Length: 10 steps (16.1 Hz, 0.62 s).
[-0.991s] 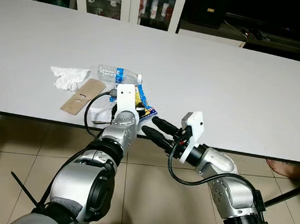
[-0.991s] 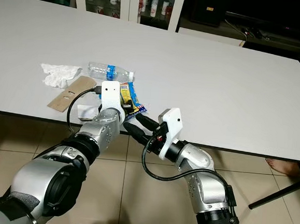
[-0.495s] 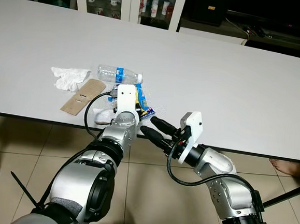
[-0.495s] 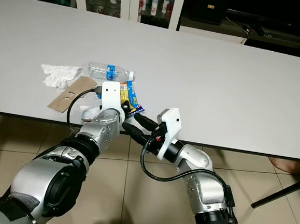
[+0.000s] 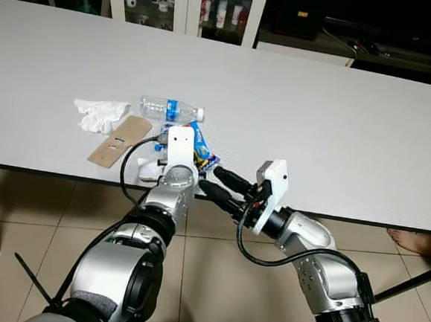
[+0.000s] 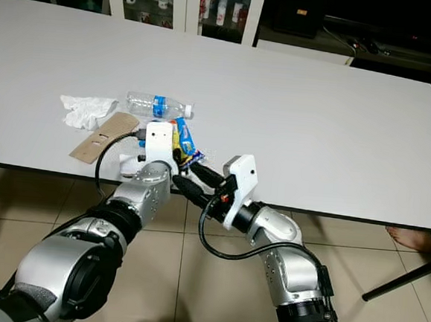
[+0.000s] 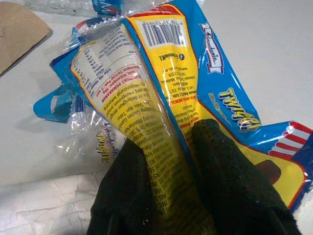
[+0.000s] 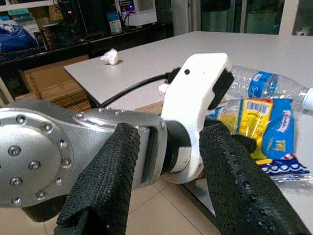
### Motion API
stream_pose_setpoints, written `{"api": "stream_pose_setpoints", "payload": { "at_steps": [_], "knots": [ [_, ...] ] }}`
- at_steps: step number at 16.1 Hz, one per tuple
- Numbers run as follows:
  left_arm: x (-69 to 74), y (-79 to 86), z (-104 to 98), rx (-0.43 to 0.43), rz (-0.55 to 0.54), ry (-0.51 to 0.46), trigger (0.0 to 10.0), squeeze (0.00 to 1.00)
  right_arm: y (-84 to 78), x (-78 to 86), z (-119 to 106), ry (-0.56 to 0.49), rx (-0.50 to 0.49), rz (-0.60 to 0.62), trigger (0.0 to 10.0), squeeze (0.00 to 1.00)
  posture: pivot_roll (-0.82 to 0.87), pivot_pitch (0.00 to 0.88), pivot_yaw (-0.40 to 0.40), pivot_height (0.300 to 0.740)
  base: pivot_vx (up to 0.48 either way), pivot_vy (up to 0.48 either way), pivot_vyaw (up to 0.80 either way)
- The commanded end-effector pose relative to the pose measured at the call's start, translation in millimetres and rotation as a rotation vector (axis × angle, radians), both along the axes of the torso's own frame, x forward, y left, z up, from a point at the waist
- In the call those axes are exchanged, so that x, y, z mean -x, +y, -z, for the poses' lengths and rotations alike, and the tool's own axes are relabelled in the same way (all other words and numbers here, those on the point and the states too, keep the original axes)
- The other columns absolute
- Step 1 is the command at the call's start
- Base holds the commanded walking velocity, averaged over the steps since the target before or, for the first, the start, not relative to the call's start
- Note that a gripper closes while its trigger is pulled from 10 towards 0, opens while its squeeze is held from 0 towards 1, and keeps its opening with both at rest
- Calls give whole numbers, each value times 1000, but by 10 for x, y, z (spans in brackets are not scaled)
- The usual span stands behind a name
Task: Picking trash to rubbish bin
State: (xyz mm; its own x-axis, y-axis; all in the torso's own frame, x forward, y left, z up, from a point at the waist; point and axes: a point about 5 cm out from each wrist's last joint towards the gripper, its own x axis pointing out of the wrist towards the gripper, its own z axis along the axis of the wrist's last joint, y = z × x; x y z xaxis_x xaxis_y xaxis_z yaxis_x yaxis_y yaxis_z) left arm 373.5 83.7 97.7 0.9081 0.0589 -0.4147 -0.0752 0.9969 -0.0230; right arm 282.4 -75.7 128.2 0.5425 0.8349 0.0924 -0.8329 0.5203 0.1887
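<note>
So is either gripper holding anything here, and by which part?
The left gripper pinches the yellow and blue snack wrapper at its near end, one finger on each side of a raised fold. The right gripper is open, holding nothing.

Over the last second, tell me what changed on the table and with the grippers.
The left gripper has closed in on the wrapper, its fingers now pinching it at the table edge. The right gripper edged slightly closer beside it, open. The bottle, tissue and cardboard stayed put.

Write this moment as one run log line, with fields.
left gripper: shut on snack wrapper | right gripper: open, by table edge | bottle, tissue: on table
</note>
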Motion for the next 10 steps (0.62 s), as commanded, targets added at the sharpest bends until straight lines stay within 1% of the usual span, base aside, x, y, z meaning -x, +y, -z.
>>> {"api": "stream_pose_setpoints", "payload": {
  "at_steps": [1, 2, 3, 4, 5, 6, 9, 10],
  "knots": [
    [137, -26, 240, -2, 14, 97, 0, 0, 1, -18, -22, -11, -1, 3, 10000, 0, -52, 0, -84, 740, 0, 0, 0],
    [120, -26, 209, -10, 16, 73, 0, 0, 4, -4, -23, -14, -4, -6, 10000, 0, -50, 0, -87, 740, 0, 0, 0],
    [98, -31, 166, 1, 18, 38, 784, 0, -1, -2, -12, -13, -1, -6, 10000, 0, -47, 0, -89, 740, 0, 0, 0],
    [39, -25, 38, -11, 13, -59, 10000, 0, -22, -9, 12, -9, 8, -2, 10000, 0, -42, 0, -91, 740, 0, 0, 0],
    [21, -19, -6, -19, 12, -90, 10000, 0, -26, -16, 11, -12, 10, 2, 10000, 0, -41, 0, -91, 740, 0, 0, 0],
    [-7, 0, -79, -45, 12, -145, 10000, 0, -26, -29, 6, -13, 8, 7, 10000, 0, -36, 0, -90, 740, 0, 0, 0],
    [-59, 88, -249, -89, -25, -258, 10000, 0, 25, -32, -14, -18, -4, -13, 10000, 0, -27, 0, -92, 740, 0, 0, 0],
    [-65, 95, -276, -94, -28, -272, 10000, 0, 28, -32, -14, -18, -5, -14, 10000, 0, -27, 0, -91, 740, 0, 0, 0]
  ]
}}
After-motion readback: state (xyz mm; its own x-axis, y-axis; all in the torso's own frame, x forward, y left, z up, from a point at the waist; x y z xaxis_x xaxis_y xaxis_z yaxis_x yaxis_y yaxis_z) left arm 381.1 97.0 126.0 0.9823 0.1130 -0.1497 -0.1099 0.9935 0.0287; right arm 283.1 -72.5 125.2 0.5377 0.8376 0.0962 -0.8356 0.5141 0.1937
